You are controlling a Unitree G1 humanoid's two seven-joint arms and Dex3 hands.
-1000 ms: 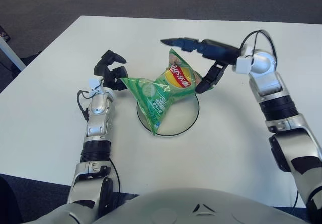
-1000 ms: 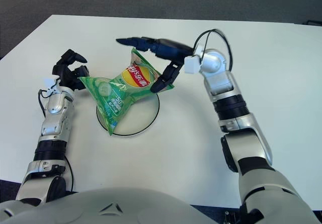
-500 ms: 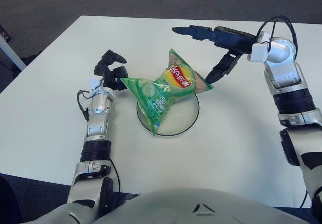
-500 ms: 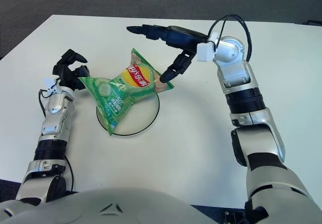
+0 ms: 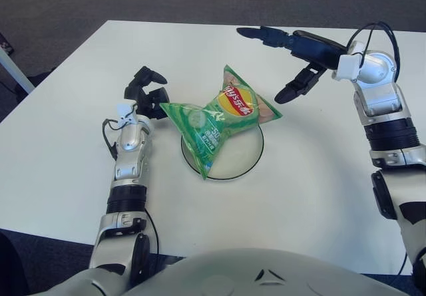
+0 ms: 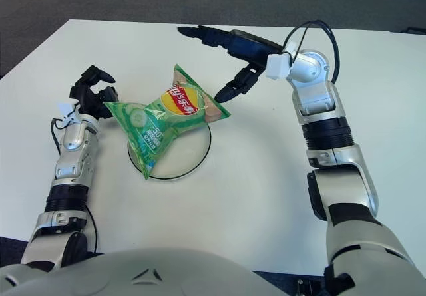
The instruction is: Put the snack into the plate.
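Your crinkly green chip bag (image 5: 216, 120) lies across the round white plate (image 5: 239, 159). Your right hand (image 5: 293, 60) hovers beside it, fingers spread, empty; your left hand (image 5: 148, 93) rests by the bag's corner.

An office or lab room. A plain white table (image 5: 80, 149) stands on dark grey carpet (image 5: 66, 3), visible from 9 to 3 o'clock.
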